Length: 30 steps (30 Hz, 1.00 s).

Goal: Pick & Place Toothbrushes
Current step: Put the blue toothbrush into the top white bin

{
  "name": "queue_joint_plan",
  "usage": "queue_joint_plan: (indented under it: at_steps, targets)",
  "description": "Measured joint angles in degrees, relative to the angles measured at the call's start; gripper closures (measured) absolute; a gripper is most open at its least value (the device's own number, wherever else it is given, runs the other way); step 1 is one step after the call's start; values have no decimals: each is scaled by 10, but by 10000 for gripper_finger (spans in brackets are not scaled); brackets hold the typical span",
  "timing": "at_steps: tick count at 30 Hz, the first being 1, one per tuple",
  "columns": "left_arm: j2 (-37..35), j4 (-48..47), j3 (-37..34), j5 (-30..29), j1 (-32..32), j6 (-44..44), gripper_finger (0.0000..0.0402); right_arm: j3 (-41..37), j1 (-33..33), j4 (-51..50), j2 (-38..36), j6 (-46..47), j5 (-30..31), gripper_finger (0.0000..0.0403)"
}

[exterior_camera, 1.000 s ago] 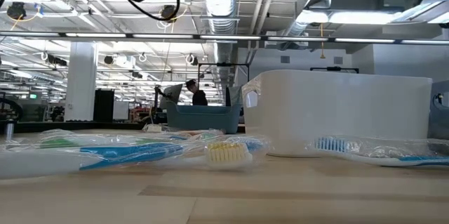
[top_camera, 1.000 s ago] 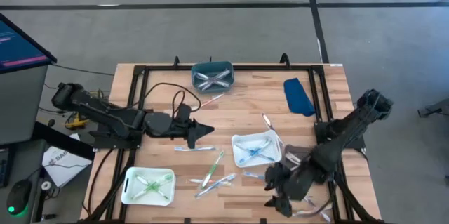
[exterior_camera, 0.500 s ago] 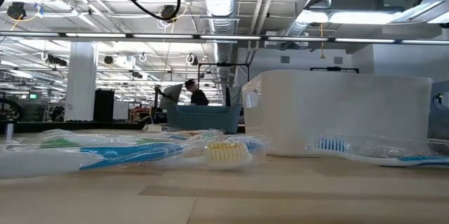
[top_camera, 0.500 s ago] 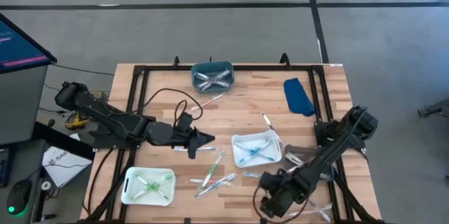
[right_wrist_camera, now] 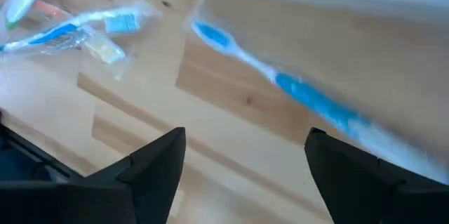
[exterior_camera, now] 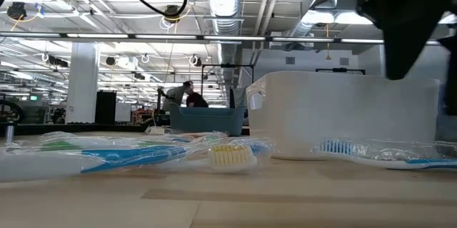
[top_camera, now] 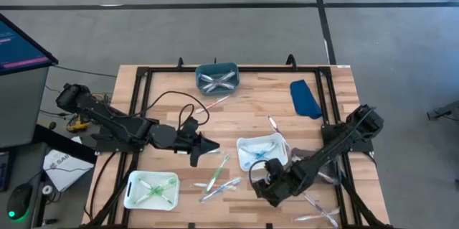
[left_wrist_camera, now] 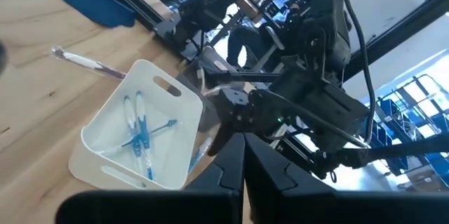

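Note:
My right gripper (top_camera: 264, 184) hangs open, fingers pointing down, just above the table at the near side of the white tray (top_camera: 281, 159) that holds blue toothbrushes. In the right wrist view a wrapped blue toothbrush (right_wrist_camera: 280, 83) lies flat on the wood ahead of the open gripper (right_wrist_camera: 245, 134), untouched. My left gripper (top_camera: 209, 145) hovers shut and empty near the table's middle, over a loose toothbrush (top_camera: 188, 152). More loose toothbrushes (top_camera: 219, 173) lie on the wood between the two white trays.
A teal tray (top_camera: 217, 77) with clear toothbrushes stands at the far edge. A white tray (top_camera: 150, 189) with green ones sits near left. A blue cloth (top_camera: 305, 98) lies far right. Pink toothbrushes (top_camera: 217, 102) and others (top_camera: 315, 206) are scattered. Black frame rails border the table.
My right gripper has come down and gone toward the table's left, from the near right corner to the spot beside the blue-toothbrush tray, rolling about its own axis as it went; it has stayed open. My left gripper has shifted slightly toward the near edge.

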Motion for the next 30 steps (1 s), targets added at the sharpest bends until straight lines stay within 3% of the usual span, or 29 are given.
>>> queue_joint_plan:
  at_steps: [4,9,12,17,18,22,30]
  targets:
    - [0,0,0,0,0,1,401,0,-19,-29,0,-29,0,117]
    - [0,0,0,0,-1,-8,401,0,-18,-68,0,45,-14,152]
    - [0,0,0,7,-2,-8,401,0,-8,-68,0,58,-14,215]
    - [0,0,0,10,0,-9,401,0,2,-67,0,58,4,371]
    - [0,0,0,10,1,-9,401,0,4,-67,0,59,11,386]
    - [0,0,0,10,1,-9,401,0,4,-89,0,104,16,388]
    - [0,0,0,10,1,-8,401,0,-2,-111,0,105,31,401]
